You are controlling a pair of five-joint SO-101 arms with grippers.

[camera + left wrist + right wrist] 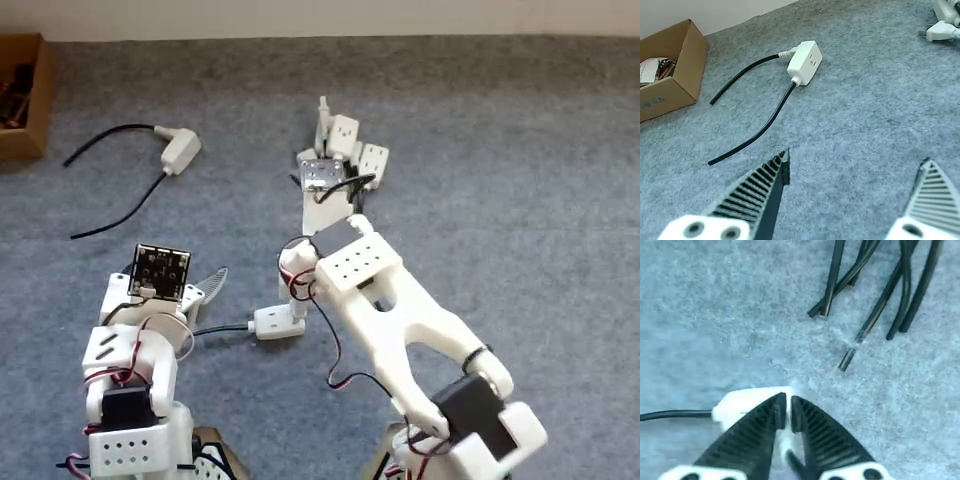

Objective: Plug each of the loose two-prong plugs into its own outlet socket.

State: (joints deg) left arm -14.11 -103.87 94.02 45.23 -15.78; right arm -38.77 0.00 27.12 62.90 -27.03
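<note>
A white outlet socket point(180, 150) point(805, 61) with two black cables lies on the grey carpet at the far left. My left gripper point(203, 288) point(855, 157) hovers open well short of it, holding nothing. A white outlet socket point(275, 322) point(747, 404) with a black cable lies near the arms' bases. My right gripper point(295, 305) point(788, 400) points down onto it, and its jaws are shut. Two more white outlet blocks point(358, 145) and a plug point(941, 31) sit at the far centre, beyond the right arm.
An open cardboard box point(20, 95) point(670, 75) stands at the far left edge. Several loose black cable ends point(875, 295) lie on the carpet past the right gripper. Open grey carpet stretches to the right.
</note>
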